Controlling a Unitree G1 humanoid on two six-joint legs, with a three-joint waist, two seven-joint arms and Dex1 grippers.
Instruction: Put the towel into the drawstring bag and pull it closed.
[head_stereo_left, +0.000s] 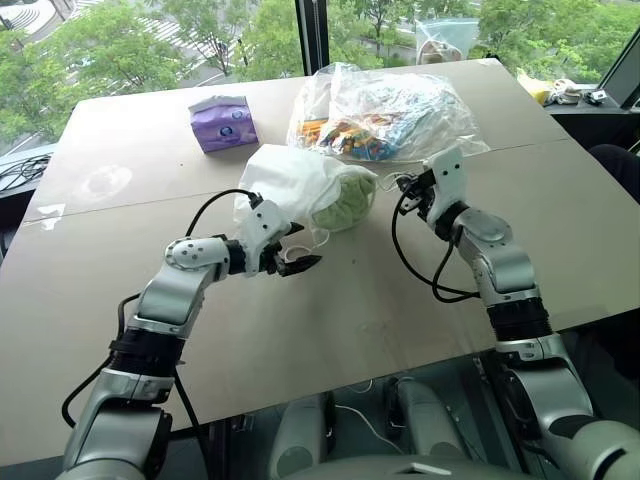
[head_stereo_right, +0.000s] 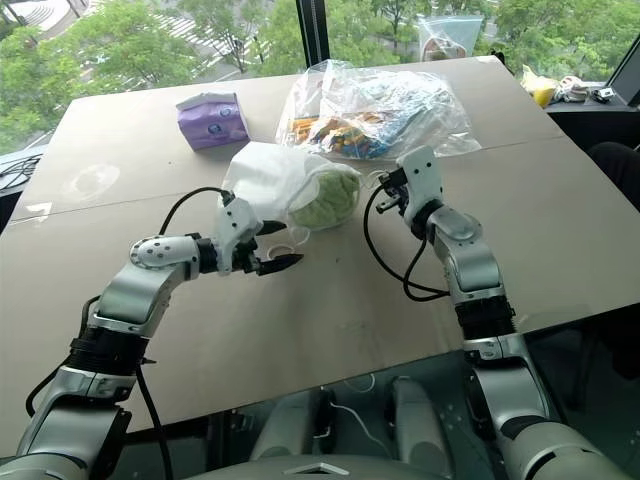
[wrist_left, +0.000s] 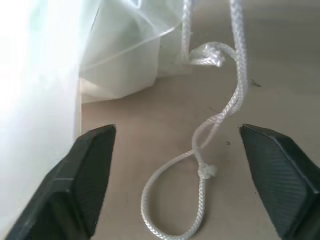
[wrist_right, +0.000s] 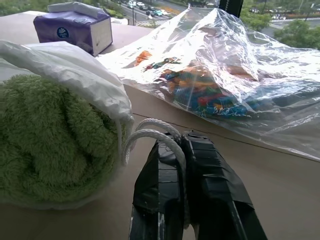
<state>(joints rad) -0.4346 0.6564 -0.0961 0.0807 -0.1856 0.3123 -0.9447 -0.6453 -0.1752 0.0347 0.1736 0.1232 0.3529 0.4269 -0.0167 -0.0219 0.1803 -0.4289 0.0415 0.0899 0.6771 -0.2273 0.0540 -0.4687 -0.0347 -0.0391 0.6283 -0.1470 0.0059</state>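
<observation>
The light green towel (head_stereo_left: 347, 200) sits inside the white drawstring bag (head_stereo_left: 285, 175), bulging out at the bag's mouth, which faces right. My right gripper (wrist_right: 181, 142) is shut on a loop of the bag's white drawstring (wrist_right: 150, 131) just right of the mouth. At the bag's near left side my left gripper (wrist_left: 177, 132) is open, low over the table. A loose knotted cord (wrist_left: 220, 117) lies on the table between its fingers (wrist_left: 95, 160), touching neither.
A clear plastic bag of colourful sticks (head_stereo_left: 385, 115) lies just behind the drawstring bag. A purple tissue pack (head_stereo_left: 223, 122) stands at the back left. Small items (head_stereo_left: 560, 92) sit past the table's far right corner. Bare tabletop (head_stereo_left: 330, 320) stretches toward the near edge.
</observation>
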